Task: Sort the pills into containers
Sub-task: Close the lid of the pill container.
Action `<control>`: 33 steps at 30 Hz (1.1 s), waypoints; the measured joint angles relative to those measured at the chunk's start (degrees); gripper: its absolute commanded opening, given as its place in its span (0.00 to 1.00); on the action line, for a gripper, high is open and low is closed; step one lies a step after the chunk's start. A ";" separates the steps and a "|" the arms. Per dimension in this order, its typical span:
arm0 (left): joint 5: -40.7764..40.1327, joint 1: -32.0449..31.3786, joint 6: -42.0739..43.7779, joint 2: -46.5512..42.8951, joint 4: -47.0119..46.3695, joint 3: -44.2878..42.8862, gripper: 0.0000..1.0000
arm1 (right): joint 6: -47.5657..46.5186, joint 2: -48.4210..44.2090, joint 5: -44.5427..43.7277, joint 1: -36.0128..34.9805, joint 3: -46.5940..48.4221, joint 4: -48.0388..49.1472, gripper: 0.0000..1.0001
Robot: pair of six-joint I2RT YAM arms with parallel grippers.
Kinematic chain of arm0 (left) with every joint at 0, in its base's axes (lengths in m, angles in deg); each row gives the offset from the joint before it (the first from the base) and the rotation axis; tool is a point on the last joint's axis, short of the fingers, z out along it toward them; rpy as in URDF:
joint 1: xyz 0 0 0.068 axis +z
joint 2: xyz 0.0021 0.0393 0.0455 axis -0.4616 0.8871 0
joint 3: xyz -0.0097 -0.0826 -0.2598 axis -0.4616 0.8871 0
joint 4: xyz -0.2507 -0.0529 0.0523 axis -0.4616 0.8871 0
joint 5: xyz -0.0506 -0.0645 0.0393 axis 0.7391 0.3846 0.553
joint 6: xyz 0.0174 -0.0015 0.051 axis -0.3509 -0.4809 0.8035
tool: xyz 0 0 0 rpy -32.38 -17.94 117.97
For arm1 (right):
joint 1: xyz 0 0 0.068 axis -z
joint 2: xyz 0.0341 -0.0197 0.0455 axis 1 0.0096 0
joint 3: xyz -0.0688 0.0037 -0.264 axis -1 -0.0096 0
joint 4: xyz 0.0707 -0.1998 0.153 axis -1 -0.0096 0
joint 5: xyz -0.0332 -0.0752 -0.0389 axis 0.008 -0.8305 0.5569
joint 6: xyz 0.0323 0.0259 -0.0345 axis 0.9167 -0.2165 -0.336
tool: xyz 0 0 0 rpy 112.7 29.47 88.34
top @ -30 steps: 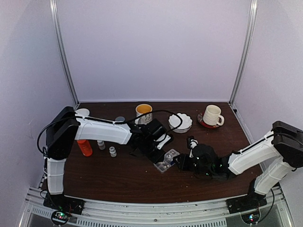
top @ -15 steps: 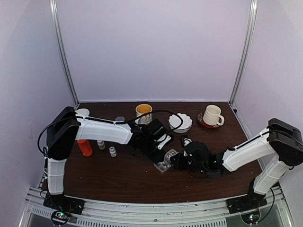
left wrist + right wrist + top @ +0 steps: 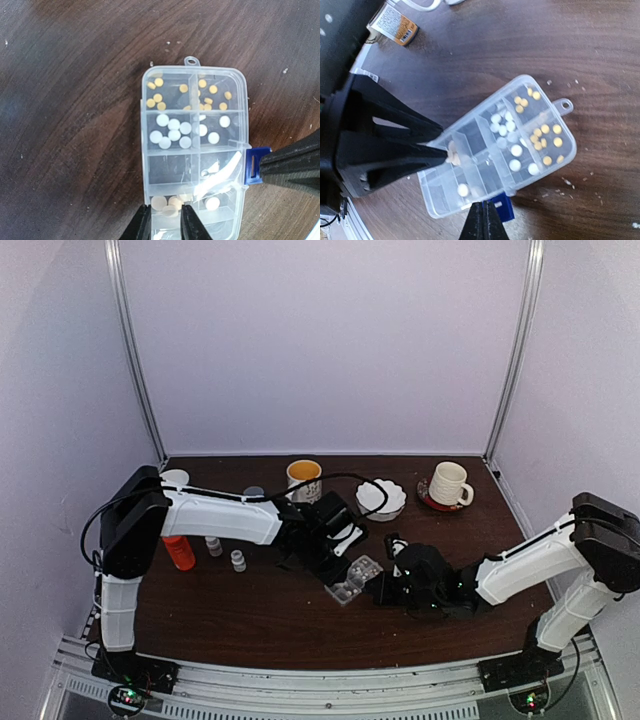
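- Dark brown wooden table (image 3: 250,625), pale walls behind.
- Near its middle, clear plastic pill box (image 3: 192,150), lying flat, with two rows of small compartments (image 3: 170,167).
- Pills (image 3: 174,131) inside: yellow ones in the end pair of compartments by the hanging loop, white ones in the next pair, a few tan and one white toward the opposite end.
- Left gripper (image 3: 166,211) at the box end away from the loop, fingers (image 3: 140,227) only narrowly parted, over that end at the compartment with the tan pills.
- Right gripper (image 3: 483,210) at the box's long side, closed tight with nothing between the tips, resting against the blue clasp (image 3: 503,207) there.
- Left of the pill box in the top view, well apart: orange bottle (image 3: 180,552), with two small white bottles (image 3: 238,560) between it and the box.
- Beyond the pill box, toward the back wall: mug with yellow inside (image 3: 304,478), white scalloped dish (image 3: 381,498), and a cream mug (image 3: 449,483) on a red saucer farther right.
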 measured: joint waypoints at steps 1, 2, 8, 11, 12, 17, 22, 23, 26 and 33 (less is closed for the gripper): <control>-0.09 0.00 -0.04 0.04 0.13 -0.11 0.23 | 0.13 -0.13 0.17 0.00 -0.50 0.00 0.00; -0.11 0.00 -0.15 0.07 0.22 -0.20 0.23 | 0.28 -0.20 0.26 0.00 -1.07 0.02 0.00; -0.09 0.00 -0.24 0.26 0.61 -0.59 0.26 | 0.59 0.17 0.79 0.00 -2.43 0.39 0.00; -0.07 0.00 -0.46 0.33 0.61 -0.68 0.31 | 0.76 1.18 0.87 0.00 -2.43 1.16 0.00; -0.09 -0.04 -0.59 0.35 0.61 -0.68 0.33 | 0.76 1.57 0.90 0.00 -2.40 1.31 0.00; -0.09 -0.09 -1.01 0.63 0.57 -0.74 0.36 | 0.79 3.04 1.05 0.00 -2.23 1.70 0.00; 0.37 -0.09 -0.94 1.18 0.68 -1.53 0.38 | 0.76 4.02 1.03 0.00 -1.53 2.51 0.00; 0.59 -0.09 -0.90 1.46 0.74 -1.88 0.38 | 0.76 4.15 1.03 0.00 -1.51 2.62 0.00; 1.25 -0.09 -0.70 2.43 1.09 -3.28 0.38 | 0.79 4.48 1.03 0.00 -1.51 3.17 0.00; 2.84 0.50 -0.04 3.30 0.96 -4.26 0.33 | 0.96 5.35 0.79 0.00 -1.53 4.83 0.00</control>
